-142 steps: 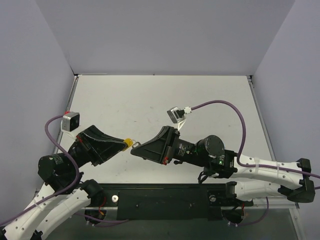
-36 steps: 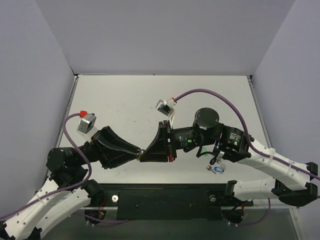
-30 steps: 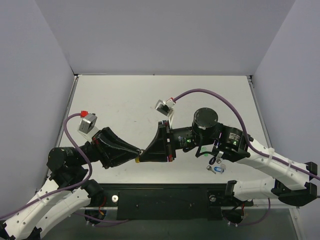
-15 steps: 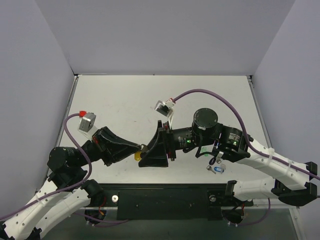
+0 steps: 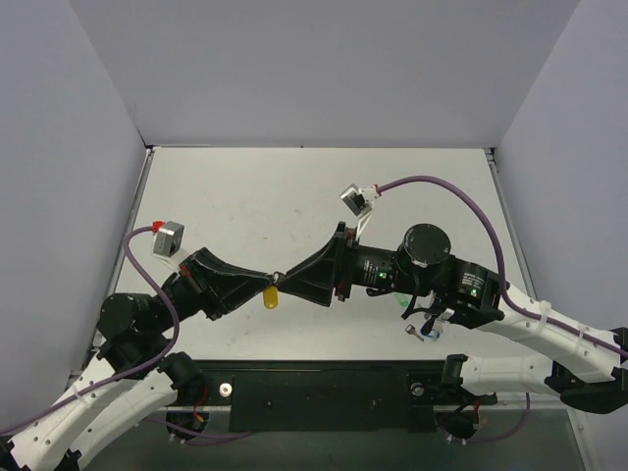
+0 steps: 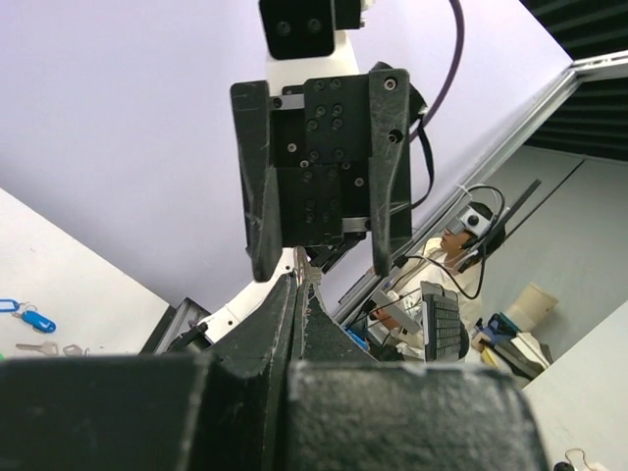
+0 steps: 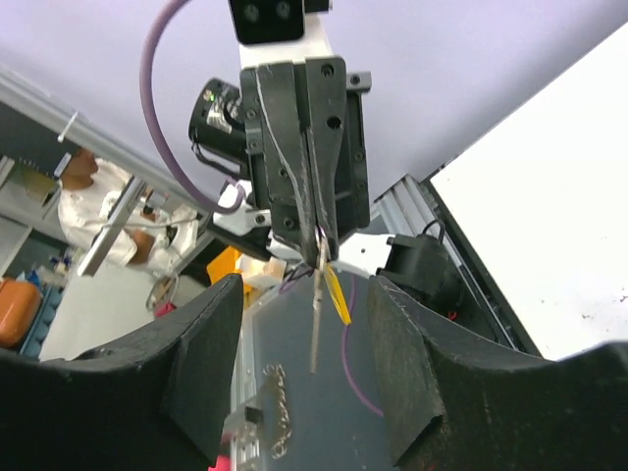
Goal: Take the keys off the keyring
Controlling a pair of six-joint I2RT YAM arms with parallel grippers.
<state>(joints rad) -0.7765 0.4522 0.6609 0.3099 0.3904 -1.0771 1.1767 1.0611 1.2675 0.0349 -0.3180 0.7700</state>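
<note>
Above the surface [image 5: 245, 196], left fingers [image 7: 289, 186] pressed together pinch what looks like the keyring [image 6: 306, 267], so the yellow key [image 5: 272, 295] dangles free below; right fingers [image 7: 201, 383] stand spread on either side, probably positioned to take that key.

I count two arms [image 5: 103, 417] and two grippers: one left gripper [image 7: 319, 237], one right gripper [image 6: 322, 267]. One yellow-capped key [image 5: 272, 295]. On the table [image 5: 245, 196], one blue-capped key [image 5: 429, 335] at 5 o'clock; my left wrist view shows two blue caps [image 6: 39, 321] at 8 o'clock.
</note>
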